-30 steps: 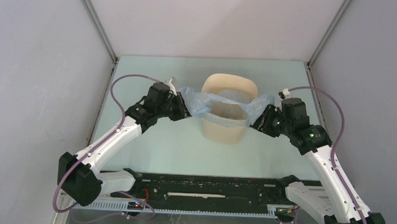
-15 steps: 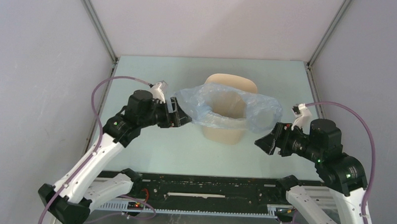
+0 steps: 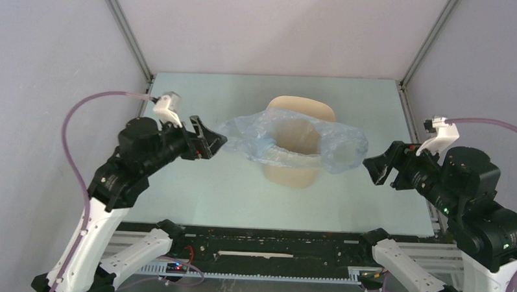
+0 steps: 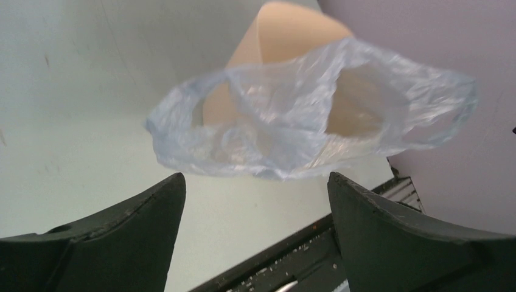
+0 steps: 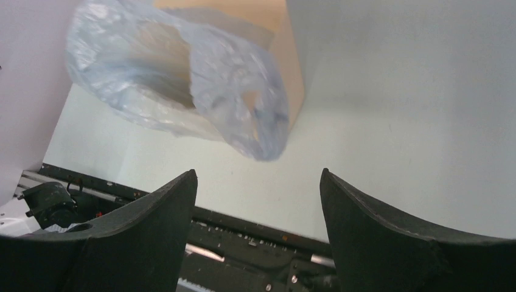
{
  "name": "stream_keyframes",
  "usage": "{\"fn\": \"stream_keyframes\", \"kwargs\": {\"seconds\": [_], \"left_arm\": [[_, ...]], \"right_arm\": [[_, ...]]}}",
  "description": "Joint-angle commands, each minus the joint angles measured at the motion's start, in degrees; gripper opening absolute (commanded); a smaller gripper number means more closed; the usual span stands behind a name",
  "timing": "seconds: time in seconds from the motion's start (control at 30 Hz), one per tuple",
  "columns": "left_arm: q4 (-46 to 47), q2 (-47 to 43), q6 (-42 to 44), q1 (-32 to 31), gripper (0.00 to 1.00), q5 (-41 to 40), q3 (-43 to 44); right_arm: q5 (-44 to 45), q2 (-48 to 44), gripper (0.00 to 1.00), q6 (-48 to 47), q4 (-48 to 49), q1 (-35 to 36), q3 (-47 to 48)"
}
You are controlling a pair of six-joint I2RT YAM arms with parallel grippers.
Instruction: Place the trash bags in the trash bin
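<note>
Top external view: the cream trash bin [image 3: 292, 176] stands upright on the pale green table [image 3: 196, 189], about midway between the two arms. The pale-blue trash bag [image 3: 337, 147] is draped over the bin's front rim and sags into the opening. Its crinkled sides billow out past the rim to left and right, and the back rim is bare. The left gripper [image 3: 211, 139] hovers just beside the bag's left edge with its jaws apart. The right gripper [image 3: 374, 171] hangs near the bag's right bulge, also spread wide and holding nothing.

Left wrist view: both dark jaws stand far apart at the bottom of the picture. The bag lies beyond them, clear of both, with the bin behind it.

Right wrist view: the jaws are likewise wide apart. The bag hangs over the bin's side ahead of them, untouched.
</note>
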Motion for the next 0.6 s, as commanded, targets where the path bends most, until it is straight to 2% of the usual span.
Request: {"fn": "stream_keyframes", "kwargs": {"seconds": [0.0, 0.13, 0.27, 0.43, 0.57], "left_arm": [[2.37, 9.88, 6.28, 0.76, 0.94, 4.61, 8.33], [12.85, 12.73, 7.61, 0.76, 0.99, 9.93, 4.3], [13.99, 17.79, 12.49, 0.92, 0.99, 14.34, 4.54], [17.59, 19.8, 15.49, 1.26, 1.0, 15.9, 0.26], [19.45, 21.79, 14.43, 3.38, 0.99, 21.97, -1.31]], "right_arm": [[-13.22, 7.15, 0.87, -8.91, 9.07, -0.21, 0.97], [-21.61, 13.48, 0.92, -9.4, 13.12, -0.23, 2.39], [-20.85, 20.65, 0.92, -11.44, 10.4, -0.13, 6.03], [-23.16, 22.34, 0.92, -12.88, 13.55, -2.04, -0.12], [-26.06, 21.67, 0.92, -12.82, 16.93, -4.23, -4.58]]}}
